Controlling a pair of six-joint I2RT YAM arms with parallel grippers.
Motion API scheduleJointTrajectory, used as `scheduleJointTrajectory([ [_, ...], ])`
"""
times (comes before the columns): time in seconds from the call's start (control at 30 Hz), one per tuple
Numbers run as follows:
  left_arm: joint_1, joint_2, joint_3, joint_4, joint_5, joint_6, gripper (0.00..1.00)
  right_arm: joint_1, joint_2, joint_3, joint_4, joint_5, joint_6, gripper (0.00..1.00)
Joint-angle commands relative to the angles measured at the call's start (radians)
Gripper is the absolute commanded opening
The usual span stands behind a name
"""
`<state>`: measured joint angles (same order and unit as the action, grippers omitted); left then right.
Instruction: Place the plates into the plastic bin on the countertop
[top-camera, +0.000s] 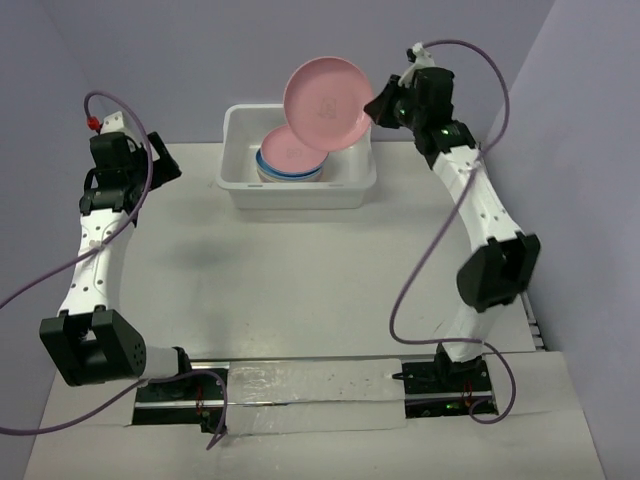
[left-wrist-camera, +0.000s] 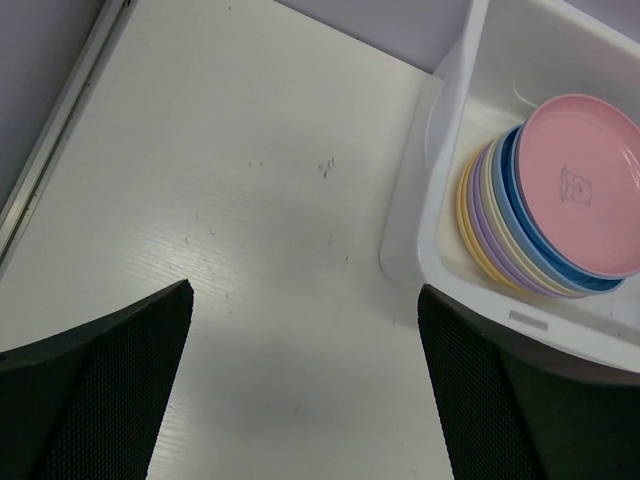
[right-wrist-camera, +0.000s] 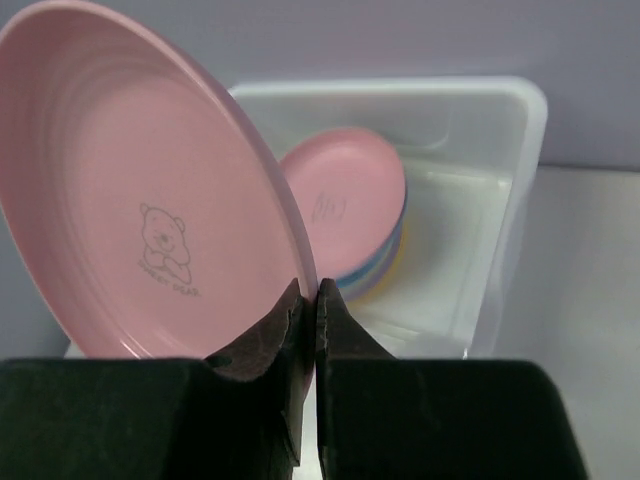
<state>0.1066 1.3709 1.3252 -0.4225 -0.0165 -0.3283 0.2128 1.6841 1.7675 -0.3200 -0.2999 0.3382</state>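
On the pink plate in my right gripper: a bear outline over two tiny lines, unreadable. The top plate inside the plastic bin carries a similar faint mark.

White rectangular plastic bin at 12 o'clock on counter; pastel round plastic plate stack inside; pink round plastic plate above, toward 1 o'clock.

A pink plate tilts on edge above the white bin at the desk's twelve o'clock; a pastel stack, pink on top, lies inside.
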Motion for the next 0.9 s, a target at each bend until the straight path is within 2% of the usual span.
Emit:
scheduleJointTrajectory([
  [0.0, 0.005, -0.059, -0.049, 0.068, -0.018, -0.006, 0.99, 0.047, 0.286, 0.274, -0.001, 0.139, 0.115, 0.0],
  [0.23, 0.019, -0.087, -0.132, 0.082, -0.051, -0.004, 0.99, 0.116, 0.511, 0.443, 0.113, 0.27, 0.148, 0.0],
  [0.37, 0.022, -0.085, -0.157, 0.069, -0.059, 0.001, 0.99, 0.159, 0.628, 0.533, 0.158, 0.36, 0.1, 0.0],
  [0.7, 0.028, -0.04, -0.149, 0.052, -0.067, -0.007, 0.99, 0.18, 0.727, 0.477, 0.152, 0.397, 0.093, 0.01],
  [0.8, 0.027, -0.022, -0.141, 0.045, -0.054, -0.01, 0.99, 0.18, 0.729, 0.459, 0.134, 0.389, 0.1, 0.15],
  [0.87, 0.028, -0.016, -0.138, 0.04, -0.056, -0.01, 0.99, 0.18, 0.719, 0.439, 0.129, 0.384, 0.108, 0.4],
])
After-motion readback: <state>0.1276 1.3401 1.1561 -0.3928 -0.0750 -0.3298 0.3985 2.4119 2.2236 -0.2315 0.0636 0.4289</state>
